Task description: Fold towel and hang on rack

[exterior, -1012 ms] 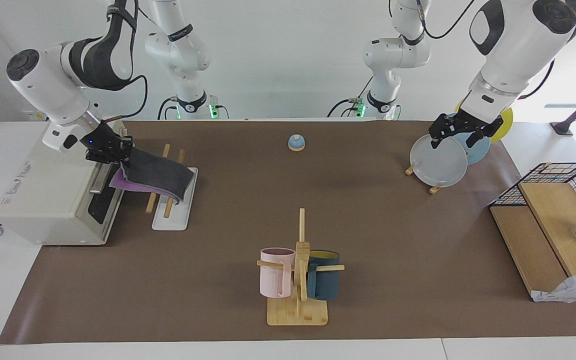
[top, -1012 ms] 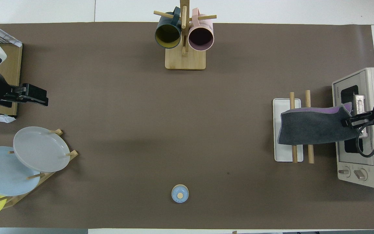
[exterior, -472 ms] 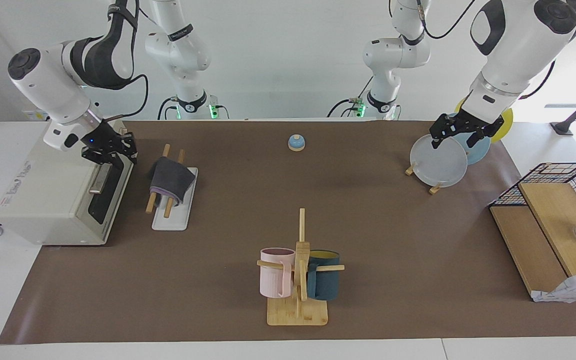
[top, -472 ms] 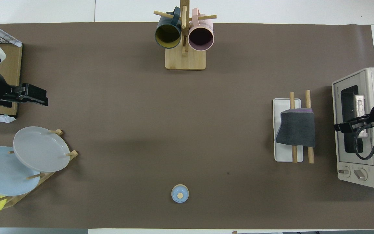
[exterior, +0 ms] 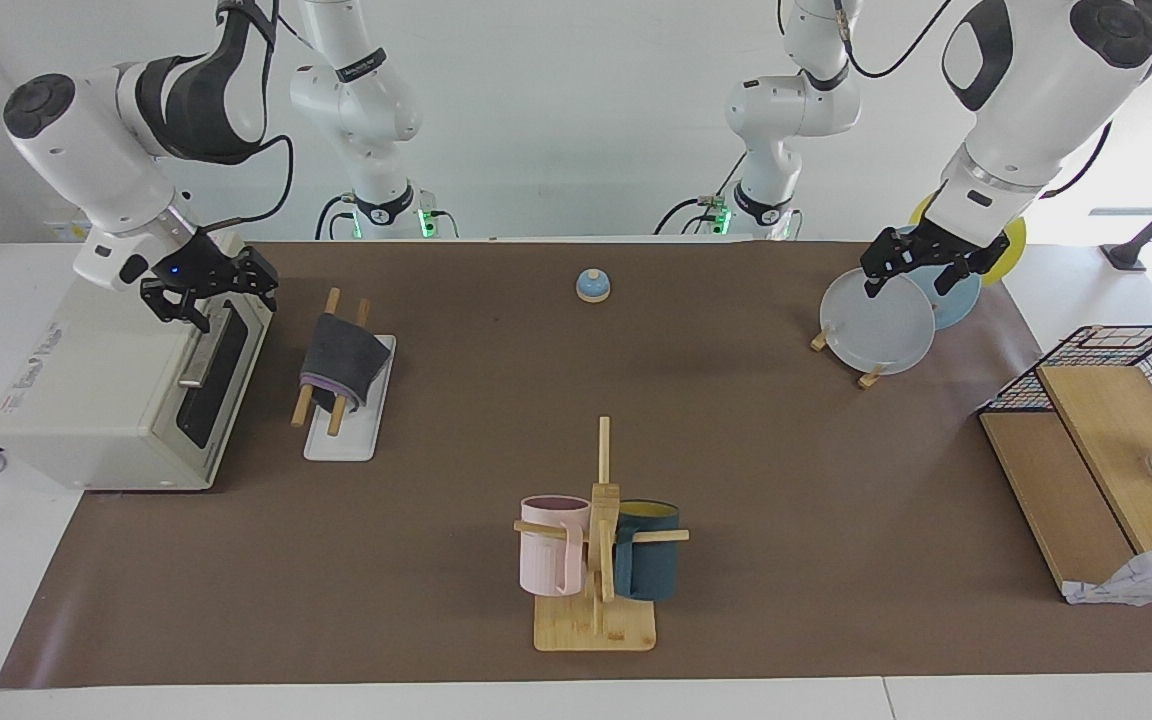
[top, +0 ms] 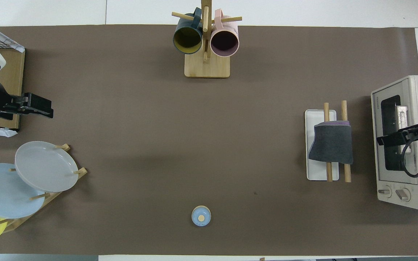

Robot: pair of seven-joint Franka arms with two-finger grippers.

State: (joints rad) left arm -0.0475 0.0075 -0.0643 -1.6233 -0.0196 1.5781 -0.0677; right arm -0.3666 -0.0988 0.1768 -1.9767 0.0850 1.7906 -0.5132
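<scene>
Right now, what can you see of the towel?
The towel is a thin soft cloth, folded, dark grey outside with a purple edge showing. It hangs draped over both wooden rods of the rack, toward the right arm's end of the table, beside the toaster oven. Only the rods touch it; neither pincer holds it.

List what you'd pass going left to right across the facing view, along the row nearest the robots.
Toaster oven → right gripper above it → towel on the rack → small blue bell → plates with left gripper over them.
</scene>
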